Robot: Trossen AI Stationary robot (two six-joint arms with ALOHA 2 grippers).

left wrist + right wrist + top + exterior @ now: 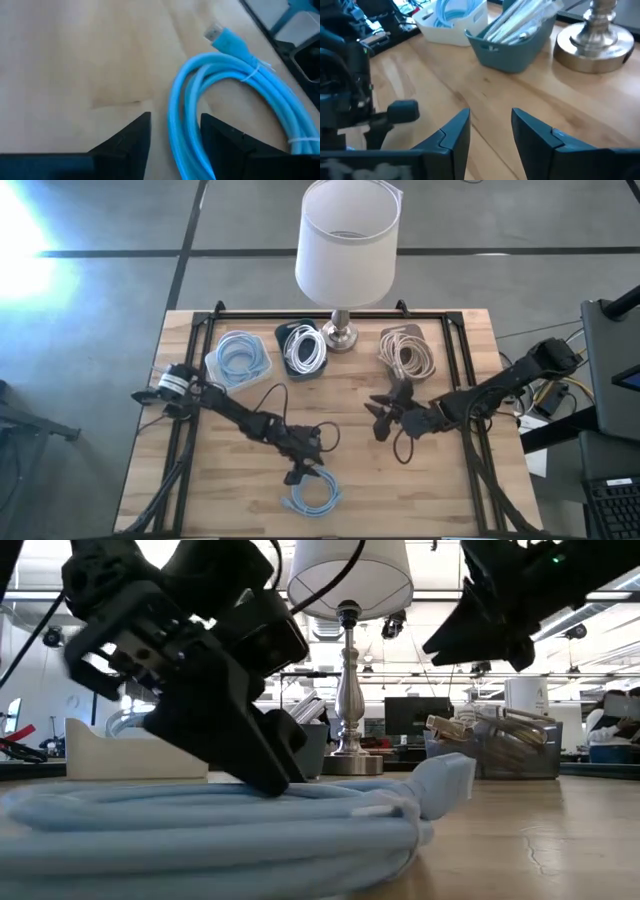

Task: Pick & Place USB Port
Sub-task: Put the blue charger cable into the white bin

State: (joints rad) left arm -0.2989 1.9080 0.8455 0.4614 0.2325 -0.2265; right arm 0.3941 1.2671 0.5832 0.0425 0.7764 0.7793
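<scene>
The left gripper (297,472) is lowered with jaws apart astride the coiled light-blue USB cable (312,494) near the wooden table's (230,480) front edge, while the right gripper (384,418) is held mid-table, jaws apart and empty.

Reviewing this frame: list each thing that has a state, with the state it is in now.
Left hand: open, fingers straddling the coil's strands.
Right hand: open, empty, above bare table.
Blue cable coil: tied, flat on the table's near edge.
White bin: holds a blue coil.
Teal bin: holds a white coil.
Clear bin: holds a beige coil.
</scene>
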